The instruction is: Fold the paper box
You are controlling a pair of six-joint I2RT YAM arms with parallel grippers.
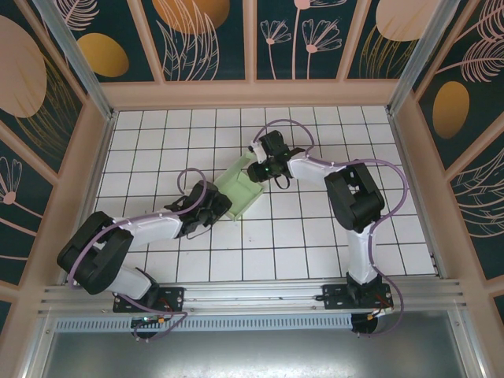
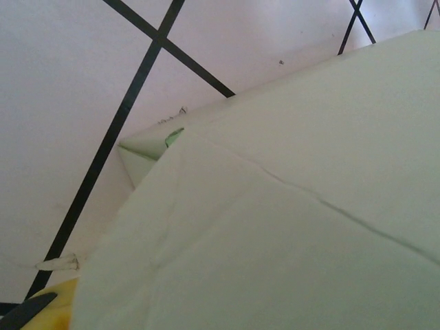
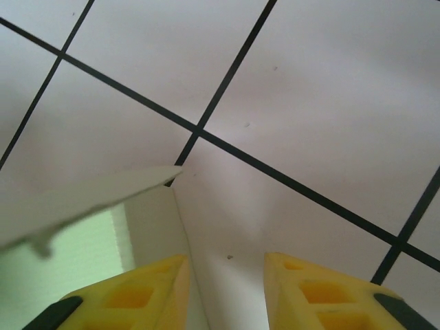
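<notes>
Left hand crouches low at the near-left end of the paper box, its grip hidden by card, so I can't tell. Push too hard and the thin wall could crumple, or the box could skid across the surface. The box lies slanted mid-surface. At the far end, the right hand tips down, fingers apart beside the corner.

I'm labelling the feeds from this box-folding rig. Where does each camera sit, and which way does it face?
Top external: above and behind the bases, looking down on the tiled table; left arm and right arm reach to the paper box.
Left wrist: on the left arm, close over the box's card; a left finger at the bottom-left corner.
Right wrist: on the right arm, facing down at tiles beside a box wall; right fingers stand apart at the bottom.
Shared: all three show the box and tile lines.
</notes>
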